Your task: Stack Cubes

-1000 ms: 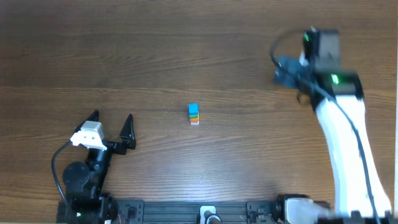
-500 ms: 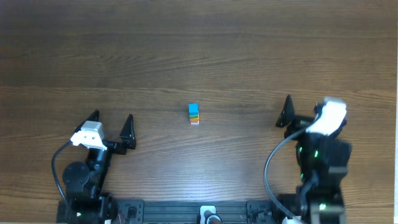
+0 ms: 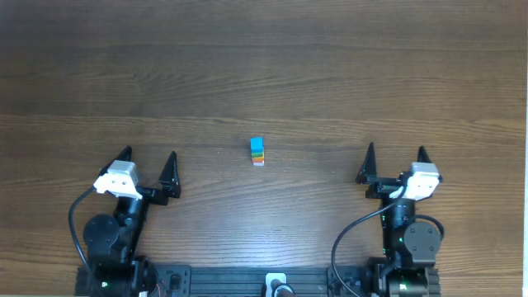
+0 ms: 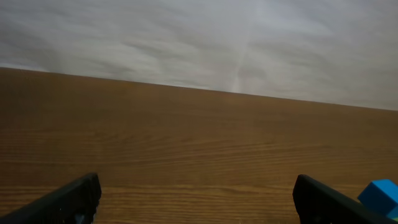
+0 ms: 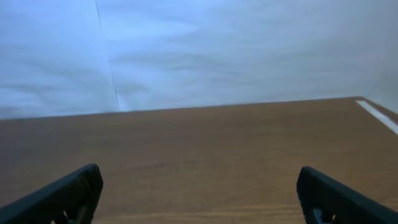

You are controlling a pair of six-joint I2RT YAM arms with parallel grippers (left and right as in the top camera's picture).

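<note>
So the cube stack (image 3: 257, 152), blue on top, sits between both claws, well apart from each. The left gripper (image 3: 148, 153) and right gripper (image 3: 396, 149) are both spread wide.

Robot lab bench: wood-grain tabletop (image 3: 264, 66), black mounting rail (image 3: 216, 277) at 6 o'clock, plain pale wall (image 5: 249, 50) behind.

A dark brown counter (image 3: 264, 66) with fine wood grain running lengthwise spans the whole top view. Behind its far edge stands a plain pale wall (image 4: 186, 43), evenly lit. A thin dark vertical line (image 5: 106, 56) runs down the wall, and a pale strip (image 5: 379, 117) marks one counter edge.
</note>
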